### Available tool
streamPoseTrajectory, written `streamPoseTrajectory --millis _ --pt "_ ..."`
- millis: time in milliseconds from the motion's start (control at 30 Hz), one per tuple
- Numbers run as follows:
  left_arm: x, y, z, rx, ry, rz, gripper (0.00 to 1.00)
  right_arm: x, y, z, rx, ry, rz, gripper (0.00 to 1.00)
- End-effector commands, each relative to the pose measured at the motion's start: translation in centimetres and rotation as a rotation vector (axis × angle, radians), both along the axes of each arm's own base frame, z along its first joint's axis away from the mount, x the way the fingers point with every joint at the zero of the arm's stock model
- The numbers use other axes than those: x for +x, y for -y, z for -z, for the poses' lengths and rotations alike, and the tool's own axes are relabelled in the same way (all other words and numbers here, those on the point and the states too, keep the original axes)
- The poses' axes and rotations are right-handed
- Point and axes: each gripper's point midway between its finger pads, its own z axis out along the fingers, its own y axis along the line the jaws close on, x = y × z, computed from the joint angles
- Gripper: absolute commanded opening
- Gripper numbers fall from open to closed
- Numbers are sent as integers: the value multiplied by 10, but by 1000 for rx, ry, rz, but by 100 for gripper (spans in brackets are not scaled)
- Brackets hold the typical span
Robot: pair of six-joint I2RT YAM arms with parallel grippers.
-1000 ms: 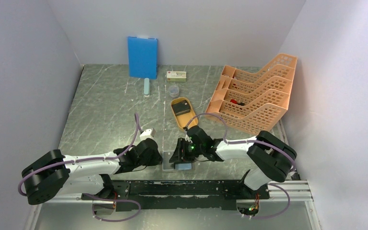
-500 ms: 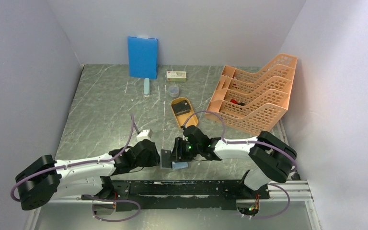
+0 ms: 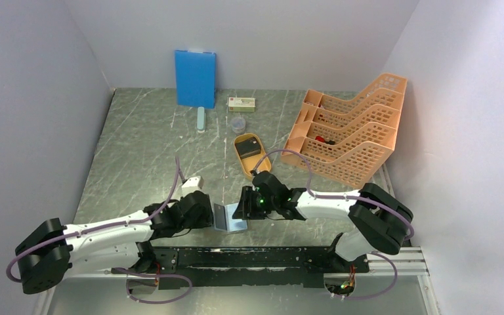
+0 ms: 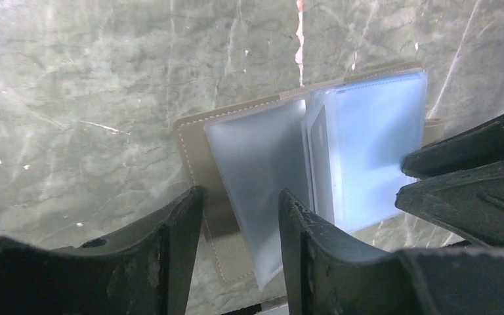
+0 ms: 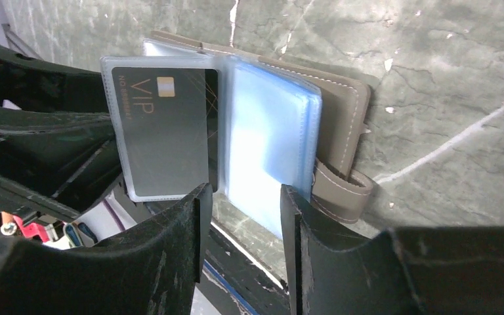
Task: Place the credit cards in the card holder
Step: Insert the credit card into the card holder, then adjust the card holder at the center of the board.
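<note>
Card holder (image 3: 228, 218) is laid open on table betw. arms. L gripper (image 4: 239, 249) jaws seen apart at clear sleeve; R gripper (image 5: 239, 223) jaws likewise apart. VIP card (image 5: 167, 125) seen sleeved.

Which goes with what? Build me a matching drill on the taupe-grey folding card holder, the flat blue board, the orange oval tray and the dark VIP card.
1. taupe-grey folding card holder
2. flat blue rectangular board
3. orange oval plastic tray
4. dark VIP credit card

A. stands upright at the far end
B. tucked in a clear sleeve
C. spread open, pale pages showing
D. lies flat, mid-scene

Pairs: 1-C, 2-A, 3-D, 4-B.
</note>
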Motion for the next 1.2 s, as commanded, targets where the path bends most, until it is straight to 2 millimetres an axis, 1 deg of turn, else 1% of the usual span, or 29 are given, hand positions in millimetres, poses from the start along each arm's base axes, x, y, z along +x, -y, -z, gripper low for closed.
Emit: streamPoseTrajectory --millis 0,100,167,367,467,533,633,700,767,867,900,967,1033,1167 --pt "10 -13 -15 74 48 -26 53 8 5 -4 -34 49 30 46" --pt "13 -10 -28 45 74 -20 62 9 6 -6 -32 60 34 46" --pt "13 -8 -35 27 84 -15 64 10 6 -9 -29 70 34 46" --pt "11 -9 -53 -2 90 -20 66 14 11 -17 -42 107 40 46" --pt "10 -15 -61 -6 99 -39 65 16 15 -18 -51 129 45 46" --pt "10 -20 -67 -9 107 -54 65 14 20 -16 -71 127 52 46" --pt "10 -26 -70 -9 117 -72 65 17 26 -15 -85 142 73 46" --pt "9 -26 -68 -17 119 -70 65 20 28 -11 -99 154 88 47" --pt "9 -22 -61 -22 114 -59 65 24 29 -7 -115 159 95 47" --pt "9 -19 -44 -10 97 -54 65 27 31 0 -136 159 109 46" --pt "9 -17 -38 -5 93 -47 64 31 29 -1 -122 167 120 46" --pt "10 -13 -30 6 86 -33 64 31 31 -2 -116 166 134 46" --pt "13 -8 -20 22 84 -10 63 35 38 -4 -122 186 172 46" --pt "20 5 -10 49 76 28 60 38 56 -12 -134 218 229 46"
